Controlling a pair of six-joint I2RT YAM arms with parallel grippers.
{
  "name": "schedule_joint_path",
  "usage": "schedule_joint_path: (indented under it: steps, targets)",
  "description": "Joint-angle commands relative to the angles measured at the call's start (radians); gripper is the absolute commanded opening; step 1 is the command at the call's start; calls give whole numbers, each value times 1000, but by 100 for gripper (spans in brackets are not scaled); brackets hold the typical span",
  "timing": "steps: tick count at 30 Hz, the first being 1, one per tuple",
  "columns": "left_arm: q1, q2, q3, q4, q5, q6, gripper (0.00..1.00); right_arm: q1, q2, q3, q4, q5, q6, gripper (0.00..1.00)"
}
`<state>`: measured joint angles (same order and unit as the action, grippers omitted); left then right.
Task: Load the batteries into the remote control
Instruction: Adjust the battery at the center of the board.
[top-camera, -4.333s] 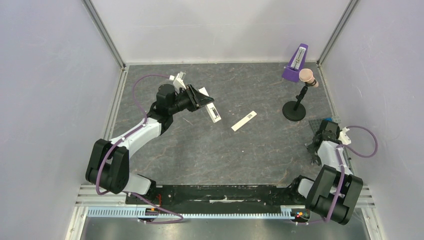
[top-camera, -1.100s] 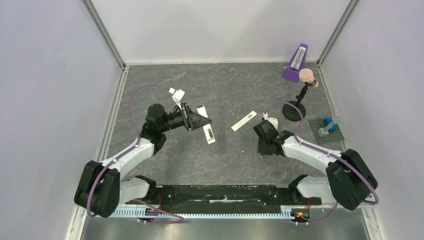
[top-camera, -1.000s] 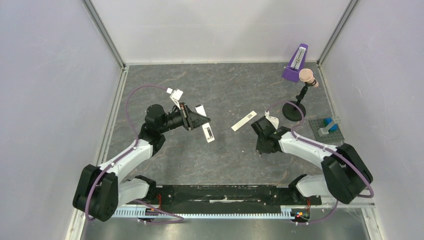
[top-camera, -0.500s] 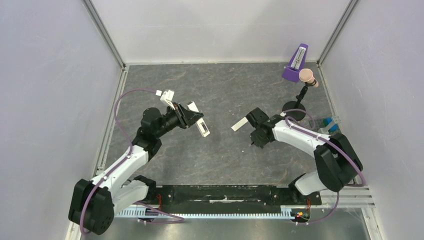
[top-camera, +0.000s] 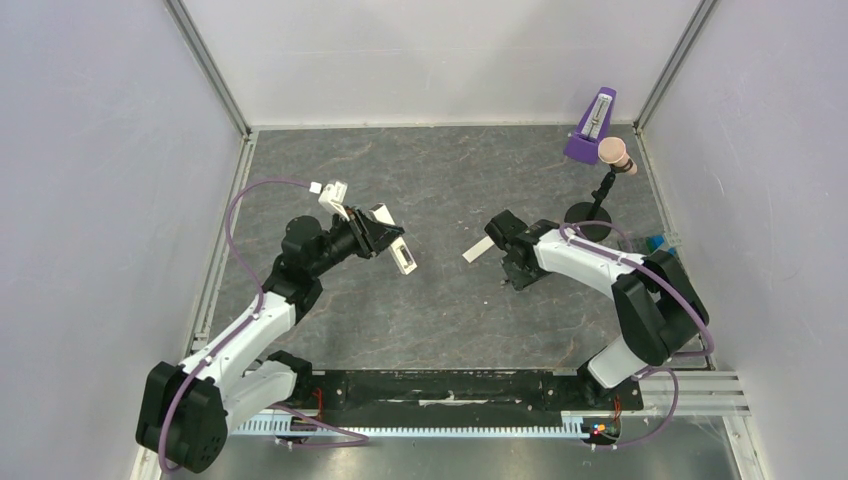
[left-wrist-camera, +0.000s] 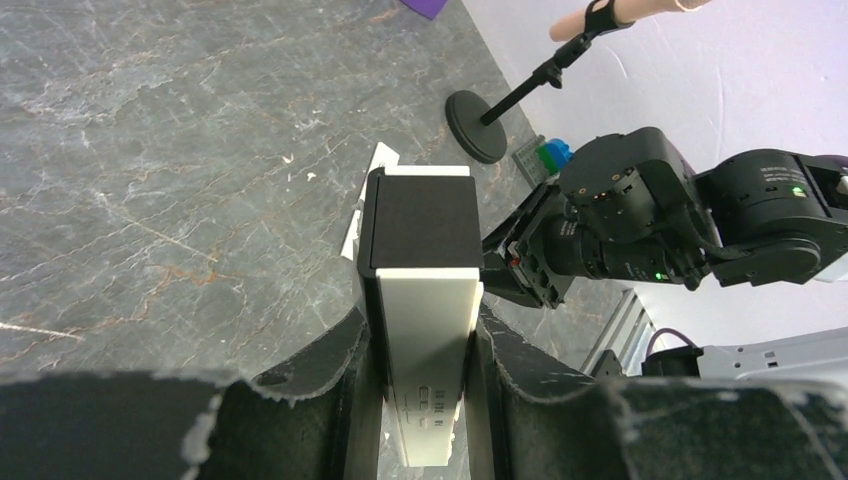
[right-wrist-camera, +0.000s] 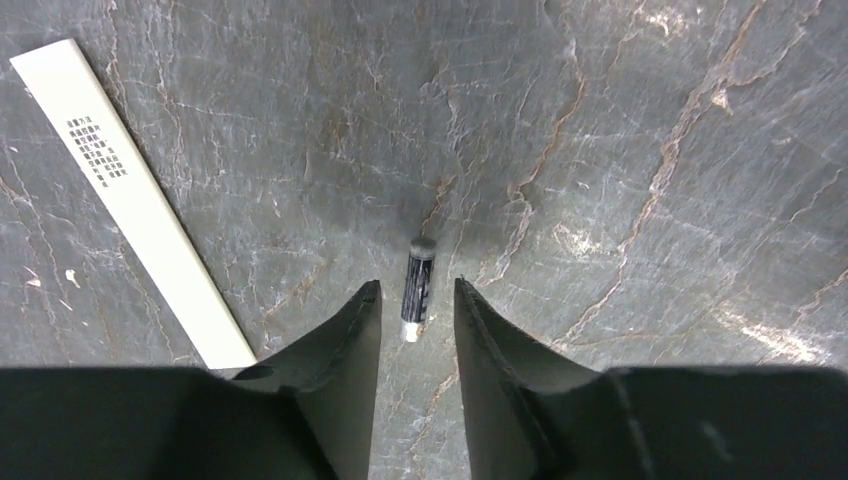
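One battery lay flat on the surface, lengthwise between the fingers of the right gripper, which stood spread with a thin gap on each side, so nothing was pinched; by my reading the gripper hung straddling the cell in order to close on it along its sides. The second battery could not be seen in any view. The remote was off the surface, clamped by its long edges in the left gripper, whose fingers pressed on both sides of the white body. It was held near the middle of the workspace with a dark patch, probably the battery recess, turned up and toward the right arm, which would leave that recess open to a cell brought from the other side. The cover, a flat white strip with small print, lay on the surface just left of the right gripper, apart from the battery and out of the way of a grasp. Farther off stood a stand on a round black base. Counted: one battery in sight, one remote, one cover, one stand, two grippers, with loading not yet begun
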<state>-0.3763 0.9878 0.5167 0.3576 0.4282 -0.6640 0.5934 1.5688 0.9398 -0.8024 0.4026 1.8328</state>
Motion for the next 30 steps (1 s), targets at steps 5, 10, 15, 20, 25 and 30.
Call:
schedule_joint_path:
  steps: [5, 10, 15, 20, 25, 30]
  targets:
    - [2, -21, 15, -12, -5, 69, 2, 18, -76, 11, 45, 95, -85, 58]
    - [2, -26, 14, -12, -12, 69, 2, 18, -233, -70, 241, 158, -553, 60]
    - [4, -46, 8, -18, -34, 81, 2, 8, -285, -93, 387, -3, -1272, 63]
    - [4, -68, 7, -28, -63, 86, 2, 10, -264, -107, 390, -253, -1757, 64]
    - [4, -79, 16, -24, -88, 73, 2, 10, -181, -36, 278, -313, -2075, 66]
    - [6, -68, 21, -21, -76, 61, 2, 9, -118, 4, 243, -335, -2295, 67]
